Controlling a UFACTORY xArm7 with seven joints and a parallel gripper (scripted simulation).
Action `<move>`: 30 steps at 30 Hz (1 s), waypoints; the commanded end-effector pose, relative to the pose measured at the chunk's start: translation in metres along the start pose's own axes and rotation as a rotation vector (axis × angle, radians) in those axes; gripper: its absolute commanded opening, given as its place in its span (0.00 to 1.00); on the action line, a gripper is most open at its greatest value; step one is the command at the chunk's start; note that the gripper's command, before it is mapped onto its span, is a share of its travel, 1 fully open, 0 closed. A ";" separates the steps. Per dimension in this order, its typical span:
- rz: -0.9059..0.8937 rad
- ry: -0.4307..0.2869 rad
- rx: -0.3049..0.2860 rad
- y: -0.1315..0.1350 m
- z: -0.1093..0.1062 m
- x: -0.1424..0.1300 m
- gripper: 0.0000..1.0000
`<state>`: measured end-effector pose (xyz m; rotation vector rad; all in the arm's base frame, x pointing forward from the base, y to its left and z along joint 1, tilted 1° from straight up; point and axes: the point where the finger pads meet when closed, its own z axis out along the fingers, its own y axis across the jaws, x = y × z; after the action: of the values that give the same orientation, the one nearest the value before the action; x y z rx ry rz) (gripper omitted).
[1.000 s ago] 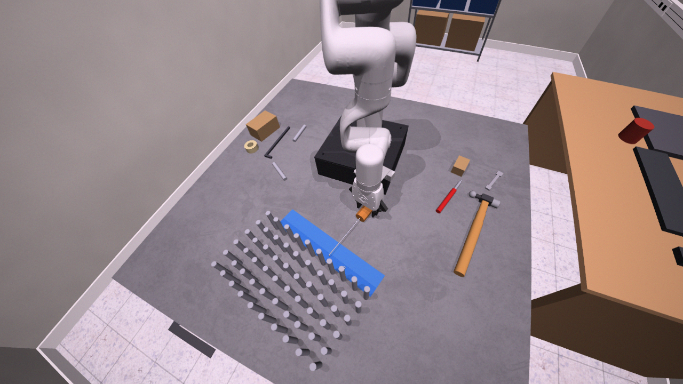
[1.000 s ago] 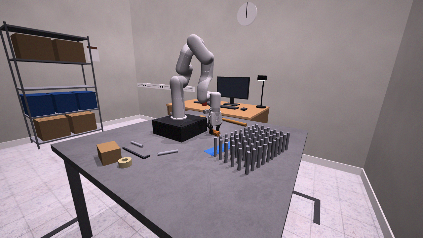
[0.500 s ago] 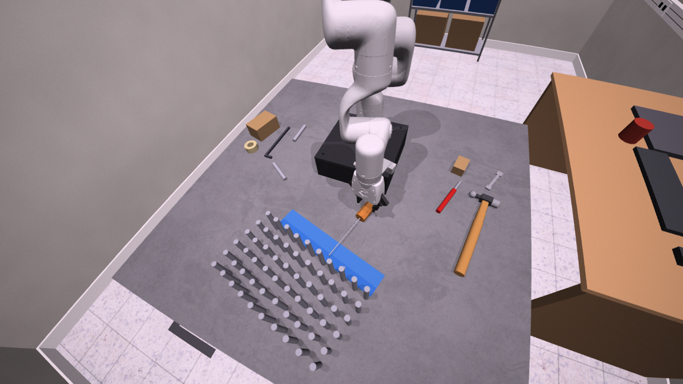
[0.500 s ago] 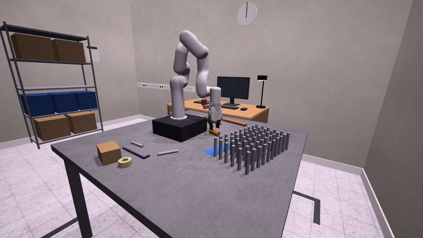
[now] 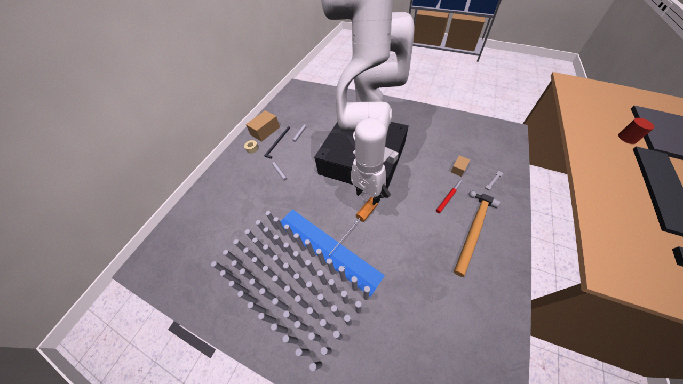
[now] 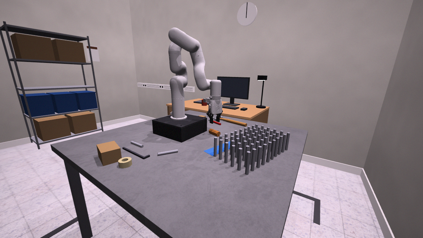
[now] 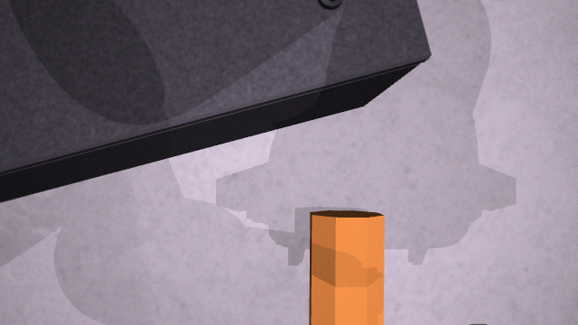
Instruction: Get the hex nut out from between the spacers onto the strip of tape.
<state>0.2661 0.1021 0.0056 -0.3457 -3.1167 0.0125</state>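
The gripper (image 6: 214, 120) is hovering with fingers parted and gripping nothing, just above the hook pick (image 5: 366, 209) lying on the surface (image 5: 429, 310). Its thin shaft is reaching across the tape strip (image 5: 363, 272) toward the spacers (image 5: 286, 286); the nut cannot be made out.

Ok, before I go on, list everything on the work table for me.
Spacers: many, grey, upright grid by the strip.
Tape strip: one, blue, along the grid's edge.
Hook pick: one, orange handle, lying below the gripper.
Nut: not visible.
Hammer, red screwdriver, small wrench: one each, one side.
Boxes: two, brown.
Tape roll, black key, two grey rods: other side.
Base: black.
Gripper: one, open, empty.
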 end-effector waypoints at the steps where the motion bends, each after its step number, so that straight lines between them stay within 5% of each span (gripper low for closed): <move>1: 0.000 -0.002 0.000 0.001 -0.008 0.000 0.65; 30: 0.000 -0.002 0.000 0.001 -0.013 0.000 0.65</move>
<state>0.2655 0.1022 0.0178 -0.3455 -3.1157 0.0149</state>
